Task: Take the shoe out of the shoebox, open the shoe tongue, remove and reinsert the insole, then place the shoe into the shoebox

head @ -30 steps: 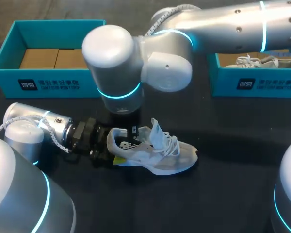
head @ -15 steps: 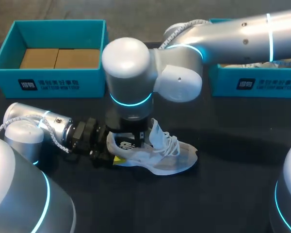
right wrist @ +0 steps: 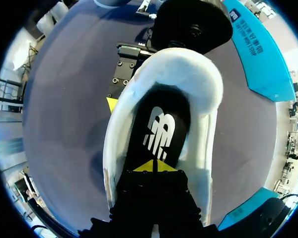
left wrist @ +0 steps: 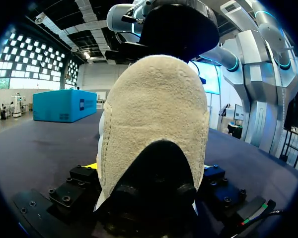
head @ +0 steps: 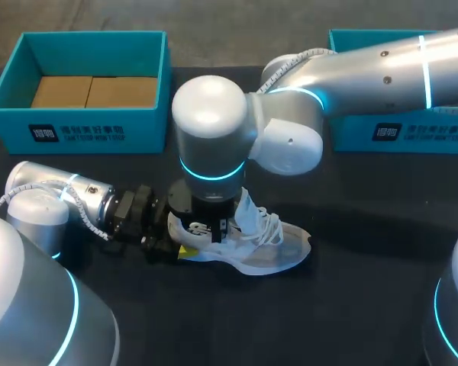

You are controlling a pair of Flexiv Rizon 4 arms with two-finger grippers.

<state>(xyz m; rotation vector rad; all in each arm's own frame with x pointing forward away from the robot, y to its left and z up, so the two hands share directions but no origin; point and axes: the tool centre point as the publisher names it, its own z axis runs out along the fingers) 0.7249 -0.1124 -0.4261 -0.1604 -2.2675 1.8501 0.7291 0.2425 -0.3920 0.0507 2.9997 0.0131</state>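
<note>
Holding the shoe [head: 271, 248] by its heel on the table [head: 366, 297], my left gripper [head: 182, 245] has a finger on each side, clamped. Just past it, my right gripper [right wrist: 154, 167] sits in the shoe's opening behind the raised tongue [head: 246, 204]. Its yellow tips are together and touch the black insole [right wrist: 161, 111]; whether they pinch any of it I cannot tell. I judge insole removal is the step in hand. Next I need a sure grip on its heel end, then a lift up and back. Farther off, the shoebox [head: 91, 126] stands open.
</note>
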